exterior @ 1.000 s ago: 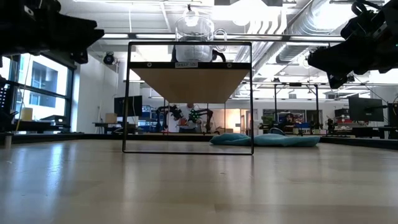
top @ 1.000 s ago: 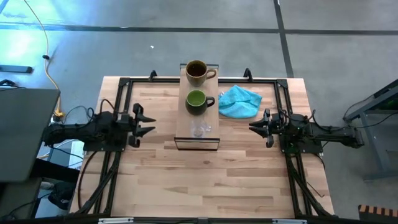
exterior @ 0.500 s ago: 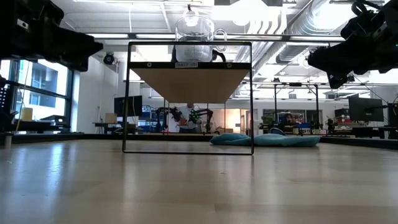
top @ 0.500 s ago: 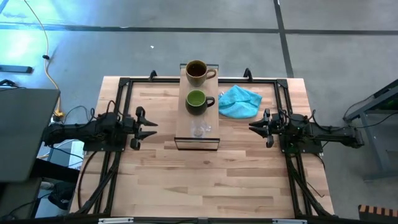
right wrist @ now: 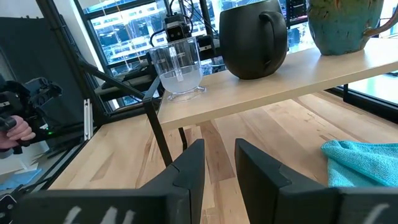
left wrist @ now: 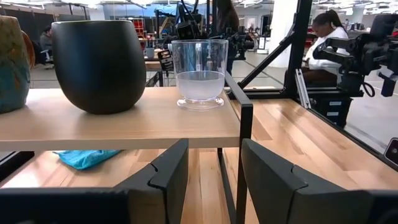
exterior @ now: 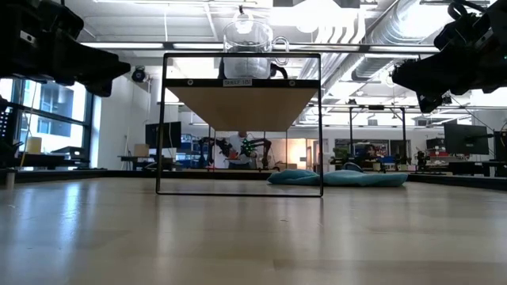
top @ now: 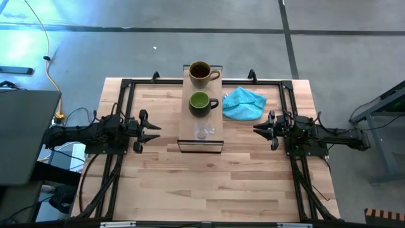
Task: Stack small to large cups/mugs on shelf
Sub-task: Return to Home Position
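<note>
Shelf (top: 186,125), tabletop's far-centre: brown mug (top: 200,73) far end, green mug (top: 200,102) middle, glass cup (top: 204,131) near end, ordered by size; left tool (top: 152,130) open, right tool (top: 257,130) narrowly parted, both empty, parked by opposite side edges, sorting apparently complete.

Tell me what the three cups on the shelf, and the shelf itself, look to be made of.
Tiny clear cup: glass, see-through with bright glints. Dark green rounded mug: likely ceramic, opaque with a soft satin sheen. Brown-tan mug: likely glazed ceramic, mottled glossy surface. Long light board shelf: wood, visible grain, matte; its dark frame looks like metal.
</note>
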Motion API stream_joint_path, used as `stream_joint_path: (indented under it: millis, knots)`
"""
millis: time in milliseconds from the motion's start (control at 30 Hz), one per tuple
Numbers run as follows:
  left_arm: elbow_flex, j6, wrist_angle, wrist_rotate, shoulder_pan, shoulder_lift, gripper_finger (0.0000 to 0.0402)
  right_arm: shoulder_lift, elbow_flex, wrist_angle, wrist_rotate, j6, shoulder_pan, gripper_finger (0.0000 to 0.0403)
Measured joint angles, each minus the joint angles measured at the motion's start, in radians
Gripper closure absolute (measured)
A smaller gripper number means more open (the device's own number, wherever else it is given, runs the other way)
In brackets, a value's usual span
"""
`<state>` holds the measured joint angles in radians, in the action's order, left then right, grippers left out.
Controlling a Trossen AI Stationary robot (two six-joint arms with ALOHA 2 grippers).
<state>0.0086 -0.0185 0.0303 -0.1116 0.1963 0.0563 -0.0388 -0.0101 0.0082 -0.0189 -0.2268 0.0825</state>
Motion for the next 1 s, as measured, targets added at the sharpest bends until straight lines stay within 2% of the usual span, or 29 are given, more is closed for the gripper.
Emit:
stream_joint_path:
  millis: [633,800,933,1000]
  knots:
    - [0.0,0.005,-0.007,0.041,0.0,0.0,0.0263,0.0,0.0,0.0,0.0,0.0,0.0,0.0322]
    - [0.0,0.072,-0.006,0.041,0.0,0.0,0.0263,0.0,0.0,0.0,0.0,0.0,0.0,0.0322]
    - [0.0,0.236,-0.005,0.022,0.0,0.0,0.0263,0.0,0.0,0.0,0.0,0.0,0.0,0.0322]
    - [0.0,0.27,-0.005,0.025,0.0,0.0,0.0263,0.0,0.0,0.0,0.0,0.0,0.0,0.0322]
